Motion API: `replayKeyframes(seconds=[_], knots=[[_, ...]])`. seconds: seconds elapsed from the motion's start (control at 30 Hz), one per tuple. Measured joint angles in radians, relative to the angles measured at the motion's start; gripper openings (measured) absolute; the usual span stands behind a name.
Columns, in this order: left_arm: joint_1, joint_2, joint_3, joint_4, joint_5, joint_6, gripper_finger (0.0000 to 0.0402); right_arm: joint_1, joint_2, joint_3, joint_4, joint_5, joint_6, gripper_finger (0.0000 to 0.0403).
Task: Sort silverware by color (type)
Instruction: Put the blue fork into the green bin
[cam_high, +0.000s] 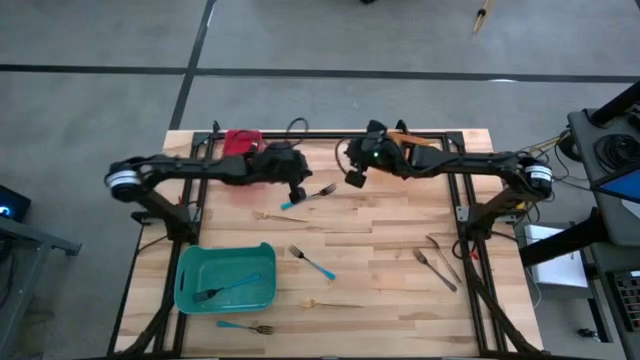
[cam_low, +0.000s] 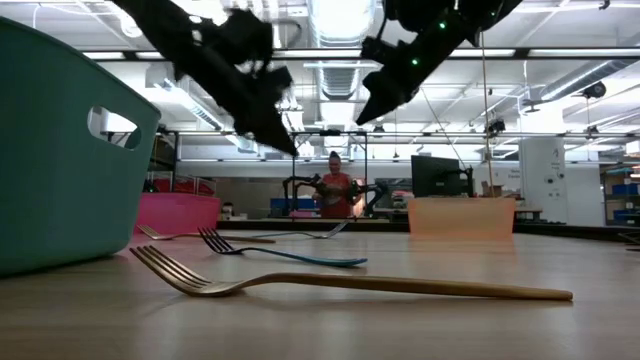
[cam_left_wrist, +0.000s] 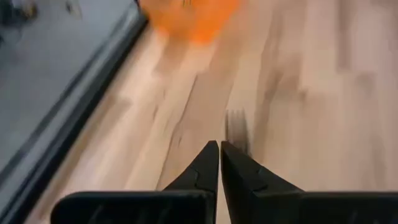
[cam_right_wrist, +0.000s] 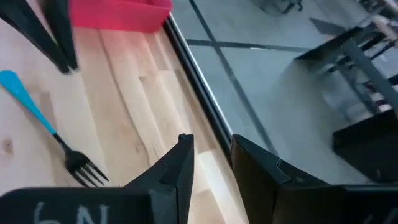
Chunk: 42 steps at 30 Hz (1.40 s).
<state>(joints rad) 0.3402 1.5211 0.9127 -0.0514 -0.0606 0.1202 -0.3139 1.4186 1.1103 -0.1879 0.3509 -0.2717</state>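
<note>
Forks lie flat and scattered on the wooden table. A blue-handled fork (cam_high: 312, 194) lies near the table's middle. My left gripper (cam_high: 297, 198) hangs shut above its handle end, clear of the table, with the fork's tines (cam_left_wrist: 236, 127) just beyond the fingertips. My right gripper (cam_high: 354, 180) hangs open and empty to the right of that fork (cam_right_wrist: 31, 109), also in the air. Gold forks (cam_high: 275, 215) (cam_high: 332, 303), blue-handled forks (cam_high: 312, 262) (cam_high: 246, 327) and two silver-grey forks (cam_high: 440, 264) rest on the boards. One blue-handled fork (cam_high: 228, 290) lies inside the teal bin (cam_high: 190, 300).
A red bin (cam_high: 242, 142) stands at the far edge behind my left arm. An orange bin (cam_high: 418, 142) stands at the far edge, partly under my right arm. The teal bin fills the near left corner. A person (cam_low: 335, 190) stands far off in the room.
</note>
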Motion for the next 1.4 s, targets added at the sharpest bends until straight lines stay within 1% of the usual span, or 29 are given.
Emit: replayKeyframes(seconds=[0.13, 0.23, 0.33, 0.4, 0.53, 0.6, 0.73, 0.87, 0.97, 1.07, 1.13, 1.23, 1.33, 1.4], knots=[[0.007, 0.123, 0.068, -0.036, 0.002, 0.007, 0.0000, -0.064, -0.019, -0.047, 0.028, -0.115, 0.011, 0.0090], [0.007, 0.187, 0.091, -0.042, 0.059, 0.008, 0.0000, -0.105, -0.024, -0.080, 0.062, -0.183, 0.014, 0.0086], [0.008, 0.223, 0.091, -0.063, 0.118, 0.036, 0.0000, -0.134, -0.026, -0.106, 0.087, -0.202, 0.013, 0.0087], [0.011, 0.243, 0.091, -0.097, 0.127, 0.056, 0.0000, -0.146, -0.026, -0.117, 0.106, -0.202, 0.010, 0.0089], [0.019, 0.274, 0.091, -0.102, 0.131, 0.043, 0.0001, -0.158, -0.025, -0.121, 0.122, -0.202, 0.009, 0.0091], [0.018, 0.278, 0.091, -0.097, 0.138, 0.032, 0.0008, -0.157, -0.024, -0.121, 0.123, -0.202, 0.004, 0.0089], [0.018, 0.290, 0.091, -0.100, 0.160, 0.022, 0.0042, -0.156, -0.024, -0.121, 0.126, -0.204, 0.001, 0.0084], [0.019, 0.299, 0.091, -0.099, 0.208, 0.021, 0.0092, -0.156, -0.023, -0.121, 0.126, -0.203, 0.002, 0.0082], [0.019, 0.309, 0.091, -0.099, 0.203, 0.022, 0.0130, -0.156, -0.023, -0.121, 0.127, -0.204, 0.002, 0.0083], [0.023, 0.333, 0.090, -0.099, 0.197, 0.027, 0.0151, -0.156, -0.023, -0.121, 0.127, -0.204, 0.003, 0.0086], [0.024, 0.352, 0.089, -0.095, 0.190, 0.033, 0.0154, -0.156, -0.023, -0.121, 0.127, -0.203, 0.011, 0.0088], [0.023, 0.374, 0.091, -0.087, 0.174, 0.036, 0.0149, -0.156, -0.023, -0.121, 0.127, -0.203, 0.011, 0.0088], [0.021, 0.395, 0.092, -0.084, 0.138, 0.037, 0.0129, -0.156, -0.023, -0.121, 0.126, -0.202, 0.011, 0.0083], [0.022, 0.401, 0.092, -0.087, 0.133, 0.047, 0.0105, -0.156, -0.023, -0.121, 0.126, -0.202, 0.011, 0.0079]])
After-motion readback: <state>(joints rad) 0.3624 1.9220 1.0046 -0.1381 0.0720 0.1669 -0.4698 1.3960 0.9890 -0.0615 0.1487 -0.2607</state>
